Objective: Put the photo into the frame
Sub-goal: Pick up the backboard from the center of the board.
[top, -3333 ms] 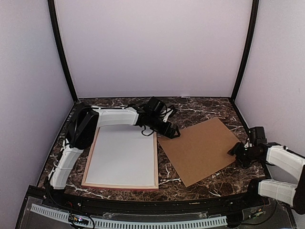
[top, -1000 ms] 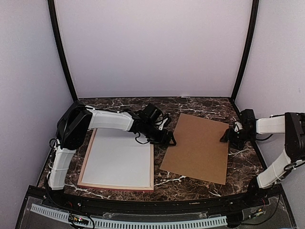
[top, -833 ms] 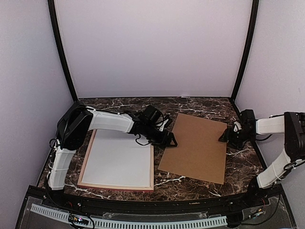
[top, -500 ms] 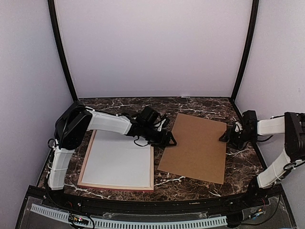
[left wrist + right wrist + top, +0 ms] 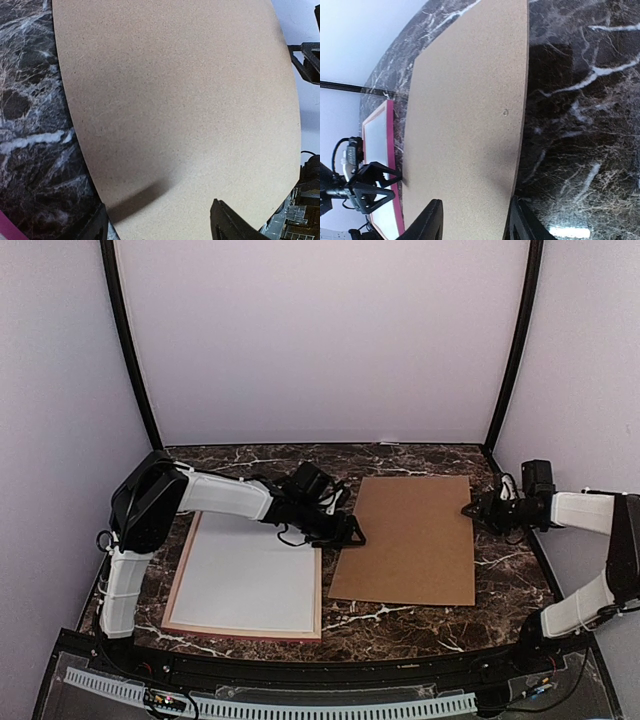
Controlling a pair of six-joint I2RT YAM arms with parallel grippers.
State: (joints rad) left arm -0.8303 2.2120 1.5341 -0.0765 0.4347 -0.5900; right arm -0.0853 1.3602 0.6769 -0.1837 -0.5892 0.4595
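Frame (image 5: 318, 590) lies flat on the marble table (image 5: 420, 462), left of the brown board (image 5: 405, 540) and just beside it with a thin strip of table between. Its long sides run roughly parallel to the board's left edge. A white sheet (image 5: 245, 580) fills the frame's opening; can't tell whether it's the photo, no printed side shows. Left claw (image 5: 350, 537) is at the board's left edge, about midway along it and right past the frame's far-right corner. Wrist view shows the jaws spread wide, one finger (image 5: 97, 227) over the marble at the board's edge and the other (image 5: 227, 227) over the board surface, nothing gripped. Can't tell if the tips touch the board. The board is tilted, its right side raised, clear of the frame, not overlapping it. Right claw (image 5: 470, 510) is at the board's far-right corner, arm reaching in from the right. Its jaws are roughly half open and straddle the board's right edge, one finger (image 5: 432, 220) over the board, the other (image 5: 519, 222) just off it over marble, holding up that edge.
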